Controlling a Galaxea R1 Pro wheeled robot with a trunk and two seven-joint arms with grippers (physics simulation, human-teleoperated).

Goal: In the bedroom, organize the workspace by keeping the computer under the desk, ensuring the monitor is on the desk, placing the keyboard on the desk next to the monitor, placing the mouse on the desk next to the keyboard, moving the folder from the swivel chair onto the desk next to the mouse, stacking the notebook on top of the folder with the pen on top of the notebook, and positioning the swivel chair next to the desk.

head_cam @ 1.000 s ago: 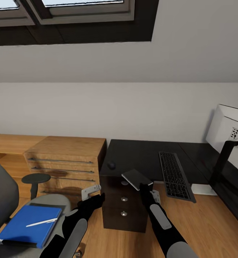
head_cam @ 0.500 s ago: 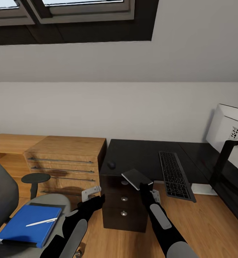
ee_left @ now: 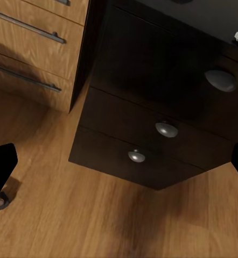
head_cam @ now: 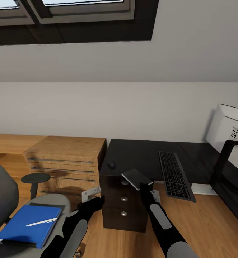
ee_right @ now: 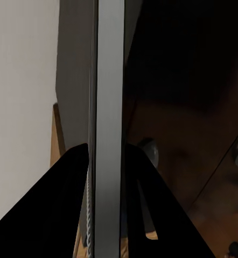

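Note:
My right gripper [head_cam: 144, 187] is shut on the small grey notebook [head_cam: 136, 178], holding it tilted over the front left corner of the black desk [head_cam: 140, 154]. The right wrist view shows the notebook [ee_right: 108, 134] edge-on between the fingers. My left gripper [head_cam: 98, 199] hangs open in front of the desk's drawer unit [ee_left: 151, 123]. On the desk lie the mouse [head_cam: 111, 165] and the keyboard [head_cam: 174, 175]. The monitor [head_cam: 229, 133] stands at the right, white back towards me. The blue folder [head_cam: 27, 224] lies on the swivel chair [head_cam: 2, 195] with the pen [head_cam: 41, 222] on it. The computer is out of view.
A low light-wood cabinet [head_cam: 66, 159] with drawers stands against the wall left of the desk. The chair's armrest [head_cam: 35, 178] rises between the cabinet and the seat. Wood floor [head_cam: 205, 218] runs under the desk to the right. A sloped ceiling with skylights hangs overhead.

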